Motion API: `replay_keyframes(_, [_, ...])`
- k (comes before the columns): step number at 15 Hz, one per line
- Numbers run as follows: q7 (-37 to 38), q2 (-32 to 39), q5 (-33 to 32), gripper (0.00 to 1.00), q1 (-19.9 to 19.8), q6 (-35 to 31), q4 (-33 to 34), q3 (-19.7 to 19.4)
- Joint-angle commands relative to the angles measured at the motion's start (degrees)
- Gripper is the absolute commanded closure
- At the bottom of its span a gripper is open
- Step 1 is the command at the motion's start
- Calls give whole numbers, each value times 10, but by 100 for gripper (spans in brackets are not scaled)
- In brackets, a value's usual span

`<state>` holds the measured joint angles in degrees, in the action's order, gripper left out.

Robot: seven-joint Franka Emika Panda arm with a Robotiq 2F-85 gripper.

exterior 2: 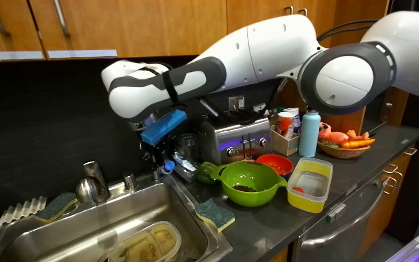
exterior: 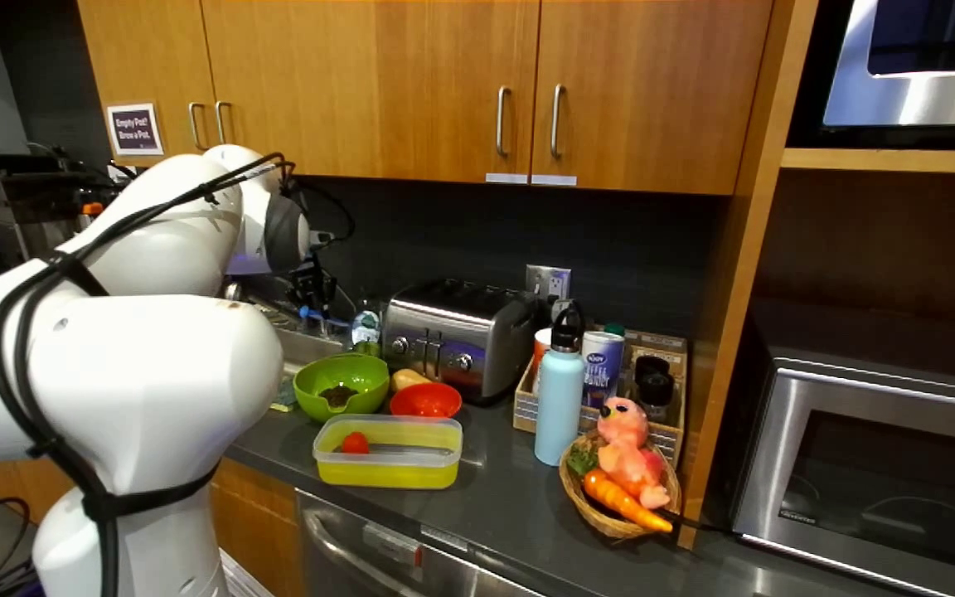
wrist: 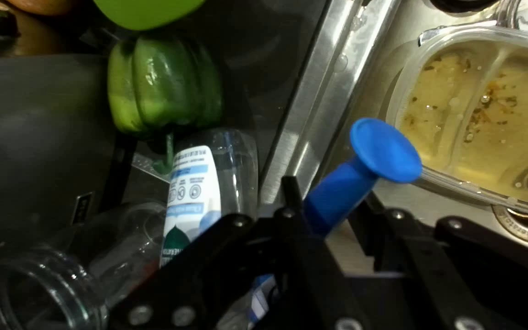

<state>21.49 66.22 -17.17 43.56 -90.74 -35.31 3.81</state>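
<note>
We see the claw (wrist: 330,204) pinching a blue peg (wrist: 385,151) with a round flat end up near the edge of the steel sink (exterior 2: 140,203), next to a dark counter (exterior 2: 256,225) under wooden cupboards (exterior: 436,91), and only an exterior view lets us read the purple empty-pot sign (exterior: 134,130).

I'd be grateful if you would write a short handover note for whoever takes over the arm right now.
Gripper: looks closed on a blue piece with a flared end, near the rim of the sink.
Nearby: a clear labelled bottle and a green pepper; in the sink, a clear container holding yellowish liquid.
Done: the blue piece is gripped, as far as I can tell.
Left: it is not yet released; I'd probably check the grip and mind the bottle before moving.
</note>
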Motion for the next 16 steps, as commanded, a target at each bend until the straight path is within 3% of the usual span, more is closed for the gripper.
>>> replay_keyframes(1, [6,-30,-5,92,10,4,-25,0])
replay_keyframes(7, [2,-29,4,92,8,16,-26,7])
replay_keyframes(16, [3,-21,41,92,3,27,-72,51])
